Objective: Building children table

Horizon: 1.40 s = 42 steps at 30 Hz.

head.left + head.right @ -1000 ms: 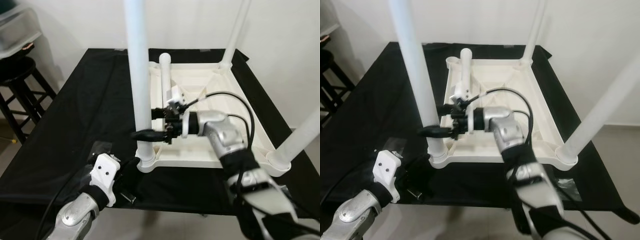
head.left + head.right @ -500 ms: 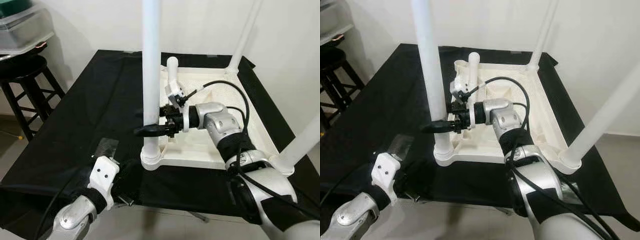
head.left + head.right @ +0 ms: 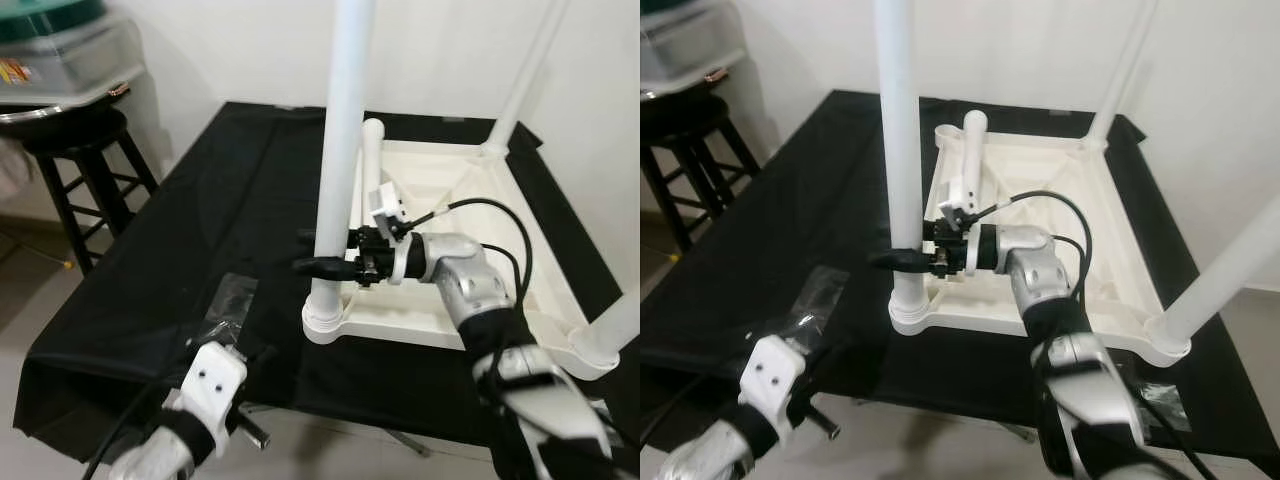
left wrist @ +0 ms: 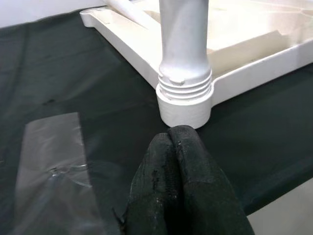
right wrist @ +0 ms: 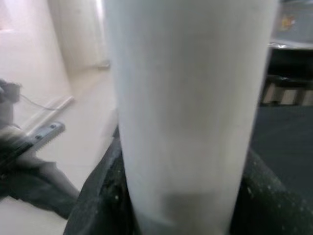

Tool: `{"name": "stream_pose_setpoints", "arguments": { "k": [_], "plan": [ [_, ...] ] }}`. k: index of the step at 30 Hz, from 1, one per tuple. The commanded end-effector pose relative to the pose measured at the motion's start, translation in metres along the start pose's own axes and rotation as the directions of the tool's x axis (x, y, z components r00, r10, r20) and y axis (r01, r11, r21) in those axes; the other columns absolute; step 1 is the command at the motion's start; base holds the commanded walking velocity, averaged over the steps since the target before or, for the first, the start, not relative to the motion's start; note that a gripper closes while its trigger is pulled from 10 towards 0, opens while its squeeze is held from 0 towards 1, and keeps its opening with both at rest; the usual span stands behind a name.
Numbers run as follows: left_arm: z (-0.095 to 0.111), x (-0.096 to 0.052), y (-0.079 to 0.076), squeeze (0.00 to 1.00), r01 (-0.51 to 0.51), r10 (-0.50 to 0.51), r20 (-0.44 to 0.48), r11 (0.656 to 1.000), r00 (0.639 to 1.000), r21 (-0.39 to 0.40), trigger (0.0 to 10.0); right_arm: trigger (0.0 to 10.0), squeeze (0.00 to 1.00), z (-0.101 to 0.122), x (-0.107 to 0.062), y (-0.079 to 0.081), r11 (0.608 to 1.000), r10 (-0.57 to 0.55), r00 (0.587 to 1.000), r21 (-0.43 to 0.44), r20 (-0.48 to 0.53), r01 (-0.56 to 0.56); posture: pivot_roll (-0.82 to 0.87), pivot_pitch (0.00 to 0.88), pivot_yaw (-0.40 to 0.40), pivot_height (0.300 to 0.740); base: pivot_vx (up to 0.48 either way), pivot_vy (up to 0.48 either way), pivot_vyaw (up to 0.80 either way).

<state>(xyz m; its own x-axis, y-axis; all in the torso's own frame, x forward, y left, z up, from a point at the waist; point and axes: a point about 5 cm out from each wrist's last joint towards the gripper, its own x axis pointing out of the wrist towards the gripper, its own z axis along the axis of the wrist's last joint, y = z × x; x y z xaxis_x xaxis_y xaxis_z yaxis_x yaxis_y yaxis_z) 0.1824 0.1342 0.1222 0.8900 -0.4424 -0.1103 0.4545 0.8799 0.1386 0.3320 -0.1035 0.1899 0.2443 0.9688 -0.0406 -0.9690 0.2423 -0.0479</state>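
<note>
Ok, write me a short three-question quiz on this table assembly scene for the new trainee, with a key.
1. True or false: the right gripper is clamped around the near-left table leg.
2. How many legs already stand upright in corner sockets of the upside-down white tabletop? A) one B) three C) four
3. Fill in: the loose fourth leg lies on the ______, its end near the empty far-left socket.

Key:
1. True: its black fingers sit on either side of the leg, low on it, just above the threaded socket.
2. B: the near-left leg, the far-right leg and the near-right leg.
3. tabletop. The left gripper is shut, on the black cloth close to the near-left leg's socket.
</note>
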Motion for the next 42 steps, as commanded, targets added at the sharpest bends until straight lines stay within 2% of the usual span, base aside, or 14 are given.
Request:
{"name": "stream_pose_setpoints", "arguments": {
  "k": [1, 3, 11, 12, 14, 15, 21, 23, 24, 34, 35, 39, 40, 42],
  "plan": [
    [0.001, -0.002, -0.001, 0.0, -0.011, 0.011, 0.0, 1.0, 1.0, 0.025, 10.0, 0.0, 0.0, -0.045, 0.009, 0.026, 0.973, -0.152, 0.973, 0.149, -0.173, 0.178, 0.06, 0.138, -0.018, 0.74, 0.0, 0.0, 0.0],
    [0.002, -0.003, 0.0, 0.0, -0.018, 0.019, -0.005, 0.998, 1.0, 0.059, 10.0, 0.0, 0.0, -0.055, 0.017, 0.063, 0.887, -0.407, 0.88, 0.125, -0.245, 0.445, 0.04, 0.135, 0.009, 0.74, 0.0, 0.0, 0.0],
    [0.002, -0.01, -0.011, 0.0, 0.029, -0.029, -0.01, 1.0, 1.0, -0.003, 10.0, 0.0, 0.0, -0.05, 0.014, 0.044, 0.877, -0.437, 0.87, 0.105, -0.228, 0.469, 0.02, 0.127, 0.007, 0.74, 0.0, 0.0, 0.0],
    [0.003, -0.009, -0.016, 0.0, 0.073, -0.073, 0.001, 0.997, 0.997, -0.023, 10.0, 10.0, 0.0, -0.046, 0.02, 0.04, 0.89, -0.417, 0.882, 0.098, -0.219, 0.445, 0.02, 0.119, 0.007, 0.74, 0.0, 0.0, 0.0],
    [0.003, -0.009, -0.017, 0.0, 0.082, -0.082, 0.003, 0.996, 0.997, -0.026, 10.0, 10.0, 0.0, -0.042, 0.022, 0.039, 0.9, -0.399, 0.893, 0.099, -0.207, 0.425, 0.02, 0.119, 0.007, 0.74, 0.0, 0.0, 0.0],
    [0.003, -0.008, -0.018, 0.0, 0.091, -0.091, 0.006, 0.995, 0.996, -0.034, 10.0, 10.0, 1.0, -0.036, 0.023, 0.031, 0.914, -0.372, 0.909, 0.096, -0.185, 0.394, 0.02, 0.119, 0.007, 0.74, 0.0, 0.0, 0.0],
    [0.002, -0.006, -0.019, 0.0, 0.101, -0.1, 0.012, 0.994, 0.995, -0.043, 10.0, 10.0, 1.0, -0.007, 0.022, 0.017, 0.96, -0.273, 0.957, 0.03, -0.098, 0.277, 0.03, 0.104, 0.007, 0.74, 0.0, 0.0, 0.0],
    [0.001, -0.004, -0.019, 0.0, 0.102, -0.102, 0.016, 0.994, 0.995, -0.047, 10.0, 10.0, 0.48, 0.017, 0.02, 0.008, 0.992, -0.118, 0.993, -0.048, -0.026, 0.116, 0.04, 0.094, 0.004, 0.74, 0.0, 0.0, 0.0],
    [0.001, -0.004, -0.019, 0.0, 0.104, -0.103, 0.018, 0.993, 0.995, -0.049, 10.0, 10.0, 0.0, 0.026, 0.019, 0.003, 0.996, -0.053, 0.999, -0.072, -0.009, 0.052, 0.04, 0.091, 0.005, 0.74, 0.0, 0.0, 0.0],
    [-0.001, -0.001, -0.018, 0.0, 0.116, -0.114, 0.033, 0.991, 0.993, -0.064, 10.0, 9.6, 0.0, 0.038, 0.03, -0.02, 0.977, 0.18, 0.98, -0.097, -0.084, -0.188, 0.07, 0.07, -0.012, 0.74, 0.0, 0.0, 0.0],
    [-0.002, -0.001, -0.018, 0.0, 0.113, -0.111, 0.037, 0.991, 0.993, -0.065, 10.0, 2.9, 0.0, 0.039, 0.03, -0.021, 0.972, 0.218, 0.973, -0.068, -0.076, -0.223, 0.07, 0.069, -0.011, 0.74, 0.0, 0.0, 0.0],
    [-0.003, -0.001, -0.018, 0.0, 0.11, -0.108, 0.041, 0.992, 0.993, -0.066, 10.0, 2.9, 0.0, 0.04, 0.029, -0.023, 0.965, 0.257, 0.964, -0.045, -0.068, -0.26, 0.07, 0.069, -0.011, 0.74, 0.0, 0.0, 0.0],
    [-0.003, -0.001, -0.017, 0.0, 0.11, -0.108, 0.044, 0.992, 0.993, -0.068, 10.0, 0.0, 0.0, 0.039, 0.027, -0.025, 0.962, 0.268, 0.961, -0.029, -0.069, -0.27, 0.08, 0.065, -0.015, 0.74, 0.0, 0.0, 0.0],
    [-0.003, 0.0, -0.017, 0.0, 0.11, -0.107, 0.05, 0.991, 0.993, -0.07, 10.0, 0.0, 0.0, 0.035, 0.024, -0.03, 0.968, 0.249, 0.965, 0.001, -0.079, -0.249, 0.08, 0.063, -0.014, 0.74, 0.0, 0.0, 0.0]
  ]
}}
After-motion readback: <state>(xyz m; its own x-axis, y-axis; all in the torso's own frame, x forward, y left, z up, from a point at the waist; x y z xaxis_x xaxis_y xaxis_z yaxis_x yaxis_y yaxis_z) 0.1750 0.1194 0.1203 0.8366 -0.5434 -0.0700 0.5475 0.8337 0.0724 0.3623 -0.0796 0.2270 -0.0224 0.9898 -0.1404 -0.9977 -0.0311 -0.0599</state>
